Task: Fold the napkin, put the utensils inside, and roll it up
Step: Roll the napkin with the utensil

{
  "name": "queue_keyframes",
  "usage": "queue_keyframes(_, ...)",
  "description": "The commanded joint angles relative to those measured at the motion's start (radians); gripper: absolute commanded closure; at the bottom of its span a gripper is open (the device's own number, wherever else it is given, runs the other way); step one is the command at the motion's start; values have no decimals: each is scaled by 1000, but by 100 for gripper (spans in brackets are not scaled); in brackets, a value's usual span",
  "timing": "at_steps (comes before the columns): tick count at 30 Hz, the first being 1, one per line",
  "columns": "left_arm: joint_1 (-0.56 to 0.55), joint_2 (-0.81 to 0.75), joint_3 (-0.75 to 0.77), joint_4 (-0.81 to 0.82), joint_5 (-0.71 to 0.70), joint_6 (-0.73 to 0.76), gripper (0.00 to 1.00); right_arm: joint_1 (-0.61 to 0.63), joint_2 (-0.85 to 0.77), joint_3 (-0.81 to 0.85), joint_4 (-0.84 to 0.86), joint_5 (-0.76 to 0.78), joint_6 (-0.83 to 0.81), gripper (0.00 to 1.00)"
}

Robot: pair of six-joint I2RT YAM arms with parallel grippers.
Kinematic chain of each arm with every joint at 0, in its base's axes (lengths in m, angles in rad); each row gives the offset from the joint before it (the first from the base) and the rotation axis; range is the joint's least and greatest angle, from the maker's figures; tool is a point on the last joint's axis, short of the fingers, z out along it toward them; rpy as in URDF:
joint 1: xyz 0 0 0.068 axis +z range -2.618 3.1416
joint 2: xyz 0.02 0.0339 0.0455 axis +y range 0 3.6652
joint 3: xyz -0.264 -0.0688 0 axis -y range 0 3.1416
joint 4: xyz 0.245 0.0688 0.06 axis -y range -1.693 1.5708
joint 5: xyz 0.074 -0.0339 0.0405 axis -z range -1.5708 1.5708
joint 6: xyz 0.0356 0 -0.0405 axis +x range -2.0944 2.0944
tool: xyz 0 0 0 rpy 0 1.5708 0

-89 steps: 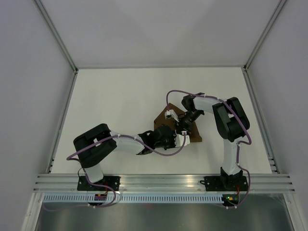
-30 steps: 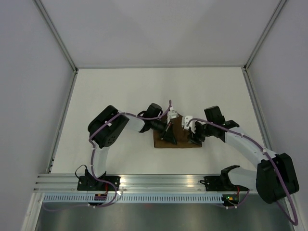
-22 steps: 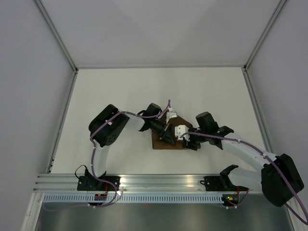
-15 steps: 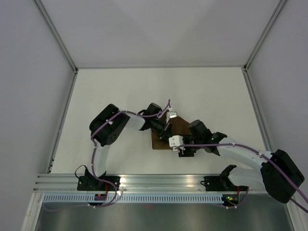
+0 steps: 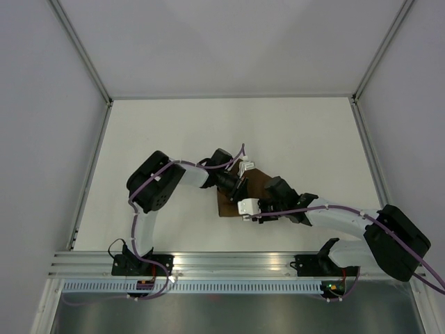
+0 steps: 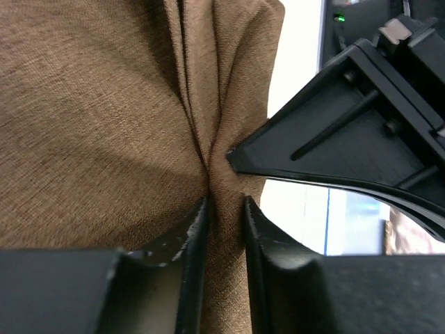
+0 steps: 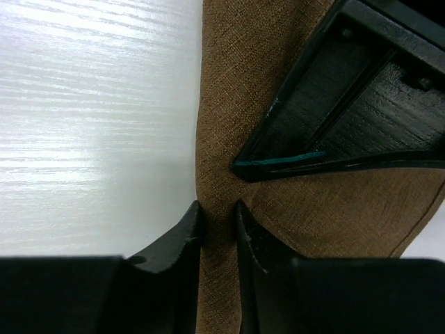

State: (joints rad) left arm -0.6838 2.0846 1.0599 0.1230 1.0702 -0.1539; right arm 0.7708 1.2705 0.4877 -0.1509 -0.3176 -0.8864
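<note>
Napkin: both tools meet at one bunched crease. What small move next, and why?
Probably open the left tool and back it away. It and the right tool both have the napkin between their fingers at one gathered crease, tips crowded together; the right alone could likely carry the fold.

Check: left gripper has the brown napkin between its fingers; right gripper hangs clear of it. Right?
Wrong on the right gripper: the right wrist view shows an edge of the napkin between its fingers too. The left gripper part holds.
</note>
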Motion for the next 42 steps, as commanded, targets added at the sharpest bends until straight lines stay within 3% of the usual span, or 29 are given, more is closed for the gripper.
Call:
queue_keyframes(1, 6, -88, -35, -53, -147, 25, 68, 5, 35, -6, -39, 37, -2, 75)
queue_keyframes(6, 6, -207, -57, -17, -245, 33, 66, 5, 79, 32, -107, 31, 7, 88)
queue_keyframes(13, 15, -449, -162, 148, -512, -10, 65, 4, 145, 80, -209, 0, 27, 93)
queue_keyframes(17, 27, -601, -318, 303, -676, -65, 65, -4, 178, 118, -249, -38, 30, 94)
queue_keyframes(19, 26, -674, -371, 349, -775, -84, 59, -14, 201, 135, -275, -49, 26, 96)
queue_keyframes(20, 27, -749, -441, 425, -806, -104, 51, -24, 214, 150, -280, -51, 21, 96)
queue_keyframes(21, 27, -783, -469, 458, -869, -152, 36, -27, 222, 156, -289, -54, 20, 96)
queue_keyframes(22, 29, -814, -492, 472, -891, -167, 35, -33, 227, 163, -294, -64, 20, 96)
queue_keyframes(24, 29, -914, -537, 478, -964, -194, 51, -50, 245, 181, -302, -75, 17, 96)
queue_keyframes(29, 29, -1058, -609, 429, -1091, -301, 45, -82, 303, 230, -335, -115, 9, 96)
queue_keyframes(32, 29, -1104, -647, 435, -1075, -308, 44, -88, 340, 264, -360, -130, -3, 96)
queue_keyframes(37, 29, -1202, -754, 521, -1064, -286, 48, -123, 420, 353, -469, -185, -45, 97)
queue_keyframes(42, 17, -1181, -719, 428, -1024, -172, 54, -203, 550, 489, -634, -235, -127, 97)
